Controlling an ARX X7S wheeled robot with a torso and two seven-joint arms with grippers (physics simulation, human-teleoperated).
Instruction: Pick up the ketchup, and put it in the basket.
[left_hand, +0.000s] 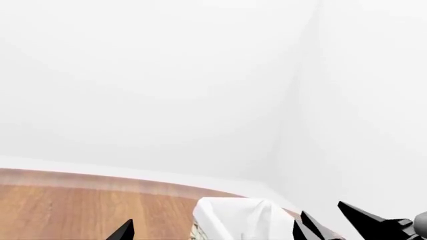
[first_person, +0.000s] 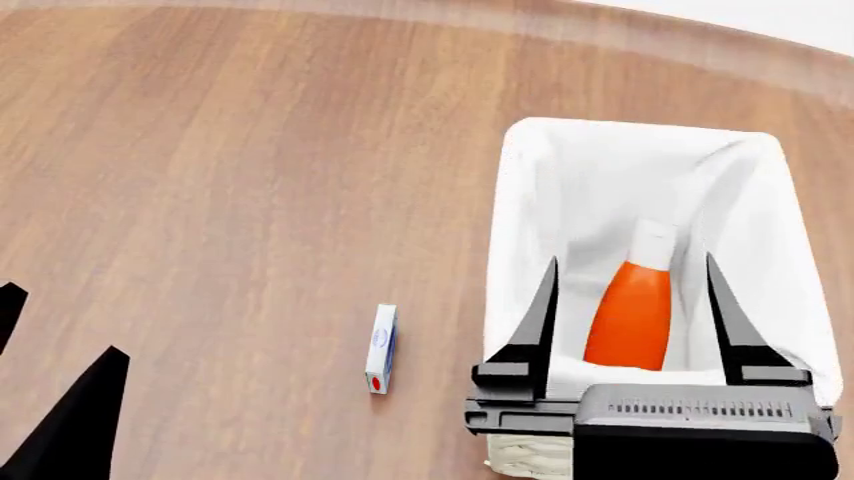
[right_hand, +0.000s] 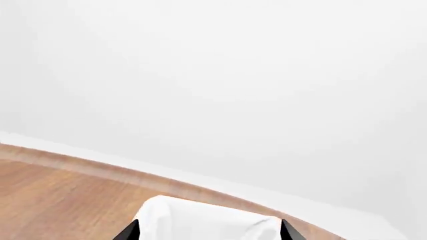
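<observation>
Wooden table (first_person: 240, 170): basket (first_person: 514, 200), small box (first_person: 382, 349)

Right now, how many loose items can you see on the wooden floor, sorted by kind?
Orange-red plastic ketchup bottle with white cap: 1, lying in the basket
Cream wicker basket with white cloth liner: 1
Small white and blue box with a red end: 1
Total: 3

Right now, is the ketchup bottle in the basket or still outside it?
In. The ketchup lies on its side on the white liner inside the basket, between the spread fingers of the open right gripper, which do not touch it.
</observation>
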